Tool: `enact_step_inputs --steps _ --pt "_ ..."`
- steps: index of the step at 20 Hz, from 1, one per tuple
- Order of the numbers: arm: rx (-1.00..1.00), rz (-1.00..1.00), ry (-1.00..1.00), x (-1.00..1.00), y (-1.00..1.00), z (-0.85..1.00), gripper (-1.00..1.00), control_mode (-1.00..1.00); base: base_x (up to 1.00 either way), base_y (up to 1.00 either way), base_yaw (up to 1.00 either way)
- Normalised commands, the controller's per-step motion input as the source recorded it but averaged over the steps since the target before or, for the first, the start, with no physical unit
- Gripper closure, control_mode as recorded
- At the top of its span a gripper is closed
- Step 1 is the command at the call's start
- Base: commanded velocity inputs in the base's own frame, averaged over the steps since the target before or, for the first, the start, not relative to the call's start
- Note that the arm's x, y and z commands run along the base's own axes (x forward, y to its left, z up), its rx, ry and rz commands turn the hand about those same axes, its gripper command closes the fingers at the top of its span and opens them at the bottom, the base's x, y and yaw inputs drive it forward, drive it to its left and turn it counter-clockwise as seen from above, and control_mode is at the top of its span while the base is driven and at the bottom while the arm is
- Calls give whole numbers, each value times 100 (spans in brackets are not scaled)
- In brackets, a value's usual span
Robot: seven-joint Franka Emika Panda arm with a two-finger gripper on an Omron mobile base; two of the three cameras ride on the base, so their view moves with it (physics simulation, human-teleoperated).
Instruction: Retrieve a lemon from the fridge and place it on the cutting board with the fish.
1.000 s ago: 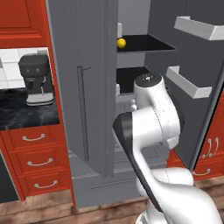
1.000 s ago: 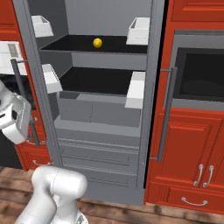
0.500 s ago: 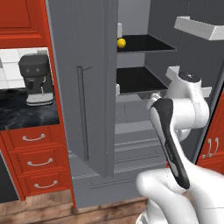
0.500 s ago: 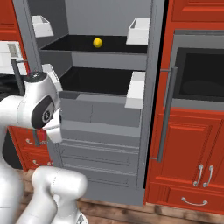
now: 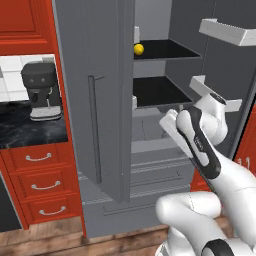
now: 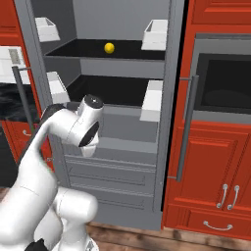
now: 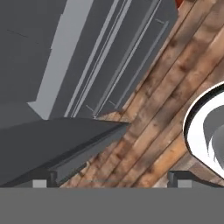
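**Camera placement at the open fridge**

Left base view: from behind the arm, facing forward into the open fridge (image 5: pixel 150 125) past its left door. Right base view: same fridge interior, squarer on, with lemon (image 6: pixel 109 47) on the top shelf in both. Hand view: close, tilted, down toward fridge drawers and wooden floor (image 7: pixel 175 100).

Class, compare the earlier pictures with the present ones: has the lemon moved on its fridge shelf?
No. The lemon lies at the same spot on the upper black shelf, between the two white door bins, in both base views; only the arm has swung.
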Motion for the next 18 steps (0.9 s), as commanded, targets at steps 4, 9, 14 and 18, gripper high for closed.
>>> enact_step_inputs --steps 4,9,14,18 --pt "11 25 0 92 13 -54 -100 -100 0 0 0" --pt "3 19 0 77 38 -42 -100 -100 0 0 0" --pt "0 12 0 57 31 -29 -100 -100 0 0 0" --pt "1 0 0 15 53 -35 -100 -100 0 0 0"
